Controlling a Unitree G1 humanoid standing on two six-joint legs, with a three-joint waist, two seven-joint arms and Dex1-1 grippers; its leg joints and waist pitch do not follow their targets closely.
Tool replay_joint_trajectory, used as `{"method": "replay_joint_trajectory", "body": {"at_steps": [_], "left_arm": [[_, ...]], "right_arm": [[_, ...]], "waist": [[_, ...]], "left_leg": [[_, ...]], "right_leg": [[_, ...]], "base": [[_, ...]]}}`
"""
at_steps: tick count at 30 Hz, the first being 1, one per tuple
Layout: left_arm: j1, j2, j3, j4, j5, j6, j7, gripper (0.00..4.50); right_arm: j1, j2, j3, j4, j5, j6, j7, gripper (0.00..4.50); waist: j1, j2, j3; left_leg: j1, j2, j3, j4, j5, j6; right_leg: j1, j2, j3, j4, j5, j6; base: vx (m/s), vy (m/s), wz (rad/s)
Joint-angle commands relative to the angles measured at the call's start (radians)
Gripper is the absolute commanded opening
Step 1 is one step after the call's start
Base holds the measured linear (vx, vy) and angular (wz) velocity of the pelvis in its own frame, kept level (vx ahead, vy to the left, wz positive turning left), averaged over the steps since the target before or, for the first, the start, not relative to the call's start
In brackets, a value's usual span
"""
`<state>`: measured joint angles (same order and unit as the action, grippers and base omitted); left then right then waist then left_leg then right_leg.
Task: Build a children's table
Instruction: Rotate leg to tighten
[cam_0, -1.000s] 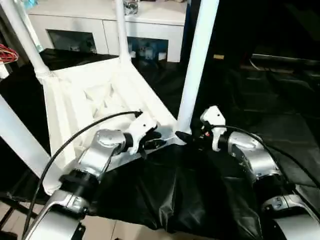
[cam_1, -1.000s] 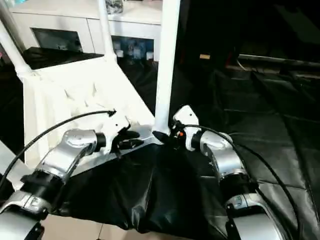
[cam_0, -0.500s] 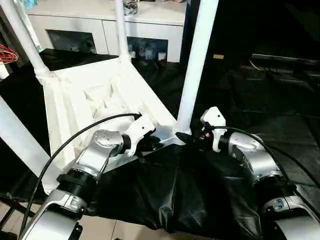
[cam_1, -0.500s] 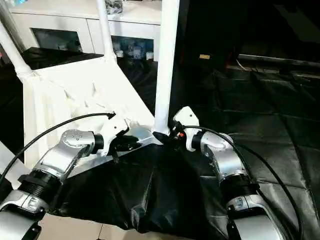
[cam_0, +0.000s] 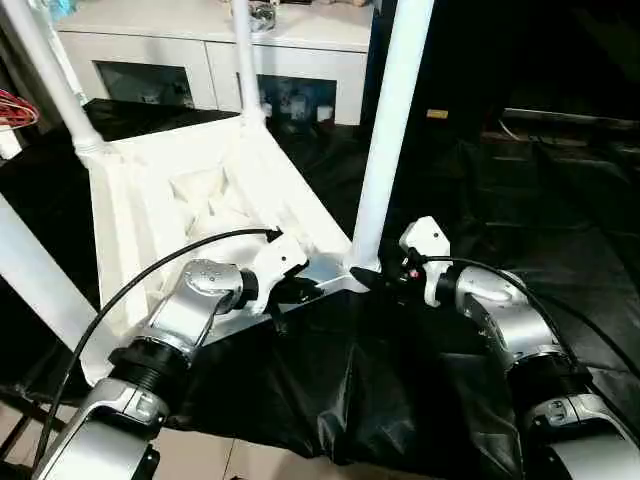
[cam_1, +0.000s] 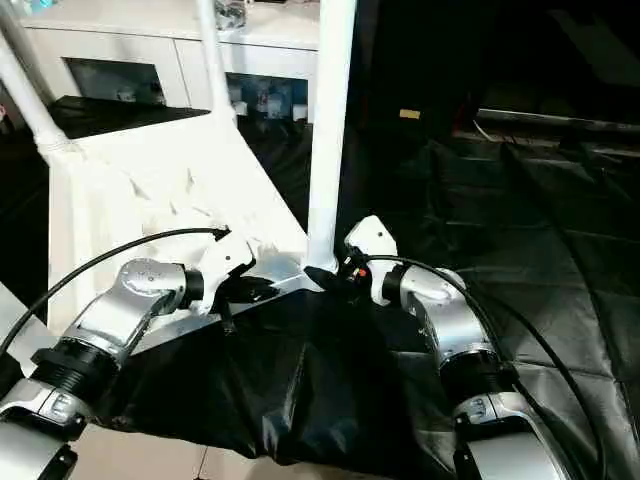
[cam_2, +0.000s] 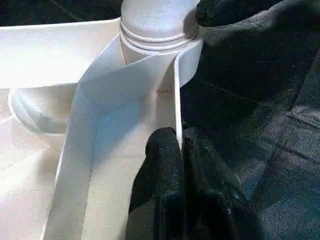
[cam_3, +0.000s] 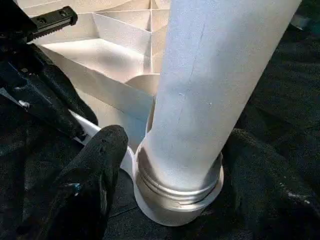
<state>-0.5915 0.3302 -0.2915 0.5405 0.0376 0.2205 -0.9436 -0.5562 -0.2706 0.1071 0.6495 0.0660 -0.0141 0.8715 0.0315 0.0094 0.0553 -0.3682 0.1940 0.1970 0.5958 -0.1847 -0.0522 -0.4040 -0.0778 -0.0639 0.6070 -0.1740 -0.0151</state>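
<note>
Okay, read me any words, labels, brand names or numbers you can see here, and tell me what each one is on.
None can be read.
Tabletop, legs, both grippers: no lettering.
Items behind the cabinet's glass doors: too small and blurred to read.

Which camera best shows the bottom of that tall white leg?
The right wrist view: the white tapered tube leg meets its round corner socket close up. Both eye views show it whole but small; the left wrist view catches its base.
</note>
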Motion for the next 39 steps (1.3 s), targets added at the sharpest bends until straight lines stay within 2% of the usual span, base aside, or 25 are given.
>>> {"method": "replay_joint_trajectory", "body": {"at_steps": [1,3,6,9,10,11,13,18,19,20,21,25,28,33,39], "left_arm": [[-0.006,0.020,-0.025,0.022,0.034,0.002,-0.001,0.05],[-0.005,0.023,-0.029,0.021,0.035,-0.003,-0.002,0.05],[0.024,0.035,-0.024,-0.022,-0.007,-0.078,-0.076,0.00],[0.051,0.049,-0.025,-0.069,-0.040,-0.094,-0.144,0.00],[0.081,0.065,-0.028,-0.116,-0.064,-0.101,-0.192,0.00],[0.081,0.065,-0.028,-0.116,-0.064,-0.101,-0.192,0.00],[0.106,0.074,-0.026,-0.154,-0.089,-0.094,-0.221,0.00],[0.119,0.083,-0.027,-0.167,-0.104,-0.090,-0.241,0.00],[0.120,0.084,-0.027,-0.169,-0.105,-0.089,-0.243,0.00],[0.122,0.086,-0.026,-0.172,-0.106,-0.087,-0.245,0.00],[0.125,0.088,-0.023,-0.177,-0.107,-0.085,-0.250,0.00],[0.131,0.094,-0.014,-0.192,-0.106,-0.075,-0.260,0.00],[0.134,0.099,-0.013,-0.198,-0.106,-0.070,-0.260,0.00],[0.132,0.098,-0.012,-0.190,-0.101,-0.069,-0.253,0.00],[0.117,0.061,0.012,-0.160,-0.074,-0.039,-0.144,0.00]], "right_arm": [[0.000,-0.011,0.004,-0.010,-0.005,-0.017,0.012,3.36],[0.000,-0.012,0.003,-0.009,-0.002,-0.018,0.015,3.36],[0.008,-0.024,0.002,-0.040,0.051,0.040,0.107,3.70],[0.017,-0.039,0.014,-0.062,0.058,0.049,0.151,4.00],[0.032,-0.059,0.040,-0.092,0.053,0.047,0.199,4.00],[0.032,-0.059,0.040,-0.092,0.053,0.047,0.199,4.11],[0.047,-0.082,0.073,-0.117,0.043,0.034,0.256,4.11],[0.057,-0.099,0.095,-0.134,0.047,0.041,0.319,4.11],[0.057,-0.101,0.099,-0.135,0.044,0.040,0.323,3.96],[0.058,-0.104,0.103,-0.136,0.041,0.040,0.328,3.78],[0.058,-0.109,0.112,-0.138,0.033,0.038,0.335,3.78],[0.045,-0.105,0.116,-0.123,0.022,0.028,0.315,3.40],[0.043,-0.103,0.114,-0.126,0.031,0.036,0.319,3.10],[0.053,-0.101,0.119,-0.136,0.032,0.041,0.326,2.70],[0.081,-0.064,0.109,-0.130,0.028,0.070,0.262,2.58]], "waist": [[0.000,0.005,-0.065],[0.000,0.005,-0.065],[0.002,0.003,-0.067],[0.005,0.006,-0.069],[0.006,-0.001,-0.071],[0.010,0.002,-0.071],[0.014,0.003,-0.068],[0.020,0.002,-0.063],[0.018,-0.013,-0.063],[0.021,-0.009,-0.062],[0.020,-0.006,-0.060],[0.020,-0.006,-0.063],[0.020,-0.004,-0.066],[0.021,-0.005,-0.064],[0.019,-0.007,-0.063]], "left_leg": [[0.016,0.036,-0.022,-0.071,-0.284,0.019],[0.015,0.036,-0.022,-0.071,-0.282,0.019],[0.012,0.037,-0.022,-0.070,-0.263,0.033],[0.010,0.041,-0.022,-0.071,-0.235,0.042],[0.013,0.042,-0.019,-0.069,-0.223,0.044],[0.013,0.044,-0.019,-0.069,-0.217,0.046],[0.014,0.043,-0.016,-0.069,-0.219,0.049],[0.015,0.041,-0.016,-0.072,-0.257,0.035],[0.014,0.041,-0.016,-0.072,-0.262,0.034],[0.015,0.042,-0.018,-0.072,-0.260,0.033],[0.014,0.041,-0.018,-0.073,-0.261,0.031],[0.015,0.041,-0.019,-0.072,-0.243,0.030],[0.013,0.041,-0.017,-0.070,-0.215,0.039],[0.013,0.040,-0.017,-0.070,-0.224,0.041],[0.013,0.040,-0.018,-0.071,-0.230,0.036]], "right_leg": [[0.046,-0.062,0.043,-0.082,-0.281,-0.228],[0.045,-0.062,0.044,-0.083,-0.286,-0.224],[0.048,-0.062,0.044,-0.080,-0.257,-0.227],[0.049,-0.061,0.044,-0.071,-0.195,-0.246],[0.048,-0.059,0.043,-0.067,-0.165,-0.260],[0.049,-0.061,0.043,-0.063,-0.155,-0.264],[0.047,-0.061,0.044,-0.066,-0.170,-0.261],[0.044,-0.062,0.046,-0.076,-0.259,-0.237],[0.044,-0.063,0.046,-0.079,-0.282,-0.227],[0.043,-0.065,0.047,-0.077,-0.293,-0.224],[0.042,-0.065,0.047,-0.080,-0.314,-0.215],[0.041,-0.064,0.048,-0.078,-0.301,-0.211],[0.043,-0.062,0.047,-0.070,-0.236,-0.228],[0.044,-0.063,0.047,-0.074,-0.259,-0.225],[0.044,-0.063,0.047,-0.076,-0.276,-0.220]], "base": [[0.000,0.000,0.00],[0.000,0.000,0.00],[0.000,0.000,0.00],[0.000,0.000,0.00],[0.000,0.000,0.00],[0.000,0.000,0.00],[0.000,0.000,0.00],[0.000,0.000,0.00],[0.000,0.000,0.00],[0.000,0.000,0.00],[0.000,0.000,0.00],[0.000,0.000,0.00],[0.000,0.000,0.00],[0.000,0.000,0.00],[0.000,0.000,0.00]]}}
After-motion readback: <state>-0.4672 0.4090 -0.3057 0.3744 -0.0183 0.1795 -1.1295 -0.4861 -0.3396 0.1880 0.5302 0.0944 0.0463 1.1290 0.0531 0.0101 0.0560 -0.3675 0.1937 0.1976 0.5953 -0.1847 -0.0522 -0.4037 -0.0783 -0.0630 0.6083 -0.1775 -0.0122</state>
